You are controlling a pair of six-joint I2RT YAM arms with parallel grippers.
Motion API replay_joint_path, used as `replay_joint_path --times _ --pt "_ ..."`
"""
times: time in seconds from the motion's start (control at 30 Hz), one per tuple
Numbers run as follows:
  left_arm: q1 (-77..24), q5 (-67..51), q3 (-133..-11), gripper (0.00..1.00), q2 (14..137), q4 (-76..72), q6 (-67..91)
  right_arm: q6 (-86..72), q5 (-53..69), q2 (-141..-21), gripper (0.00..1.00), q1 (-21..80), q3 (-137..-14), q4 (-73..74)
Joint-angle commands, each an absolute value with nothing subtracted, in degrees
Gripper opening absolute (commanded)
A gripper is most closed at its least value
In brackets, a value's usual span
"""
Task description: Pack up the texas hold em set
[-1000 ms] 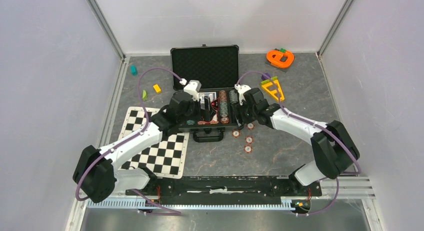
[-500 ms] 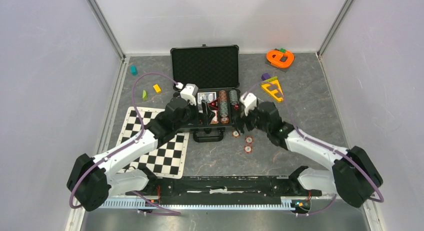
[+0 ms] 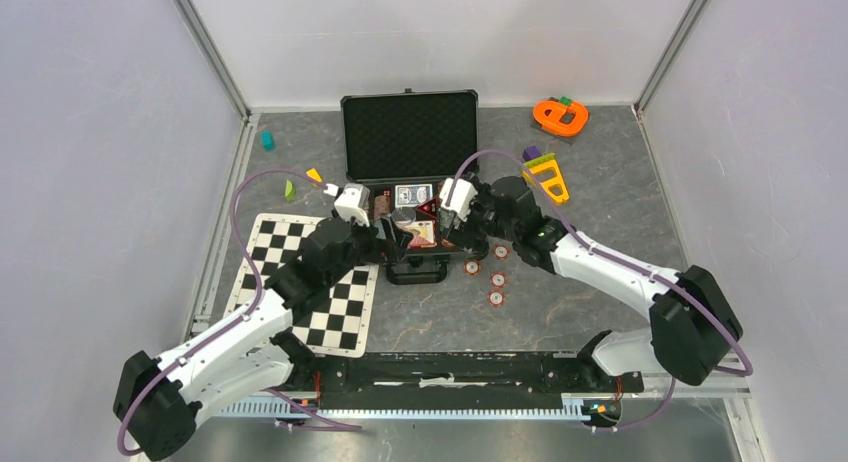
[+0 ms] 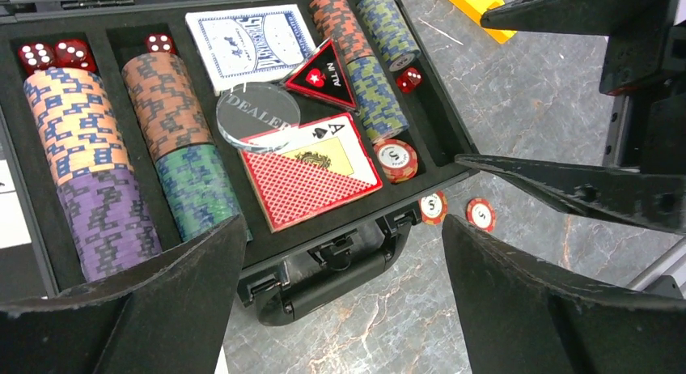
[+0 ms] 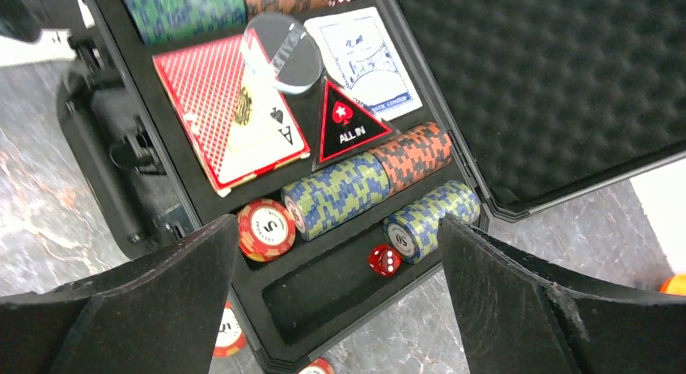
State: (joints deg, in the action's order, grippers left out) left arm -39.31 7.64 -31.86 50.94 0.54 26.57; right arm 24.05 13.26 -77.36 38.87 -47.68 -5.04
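Note:
The black briefcase (image 3: 410, 132) lies open, lid up at the back. Its foam tray holds coloured chip stacks (image 4: 77, 139), a red-backed card deck (image 4: 311, 176), a blue deck (image 4: 249, 38), a dealer button (image 4: 257, 115) and dice (image 4: 52, 54). A short stack of blue-yellow chips (image 5: 265, 228) and one red die (image 5: 383, 259) sit in the right-hand slot. Several red-white chips (image 3: 497, 279) lie loose on the table by the handle (image 3: 417, 272). My left gripper (image 4: 344, 224) hangs open above the handle. My right gripper (image 5: 340, 224) hangs open over the tray's right front corner. Both are empty.
A black-white checkered mat (image 3: 320, 282) lies left of the case under my left arm. Orange (image 3: 560, 115) and yellow (image 3: 548, 177) plastic toys sit at the back right. Small teal (image 3: 267, 139), yellow (image 3: 314, 174) and green (image 3: 289, 190) blocks lie at the back left.
My right gripper opened wide, swung out to the right, then came back over the tray's right end. My left gripper drew back toward the case's front left.

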Motion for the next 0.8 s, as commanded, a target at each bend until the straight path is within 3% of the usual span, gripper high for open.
replay_joint_path --times 0.0,0.37,0.77 --pt "-39.38 9.24 -30.01 0.96 47.71 1.38 29.02 36.13 9.63 -80.9 0.98 39.8 -49.43 -1.1" --pt "-39.38 9.66 -29.14 0.97 46.47 1.79 29.53 43.77 0.59 -88.01 0.98 42.82 -53.39 3.36" --pt "-39.38 10.31 -29.34 0.98 46.72 2.0 29.07 47.47 3.52 -91.74 0.98 43.59 -57.0 7.8"
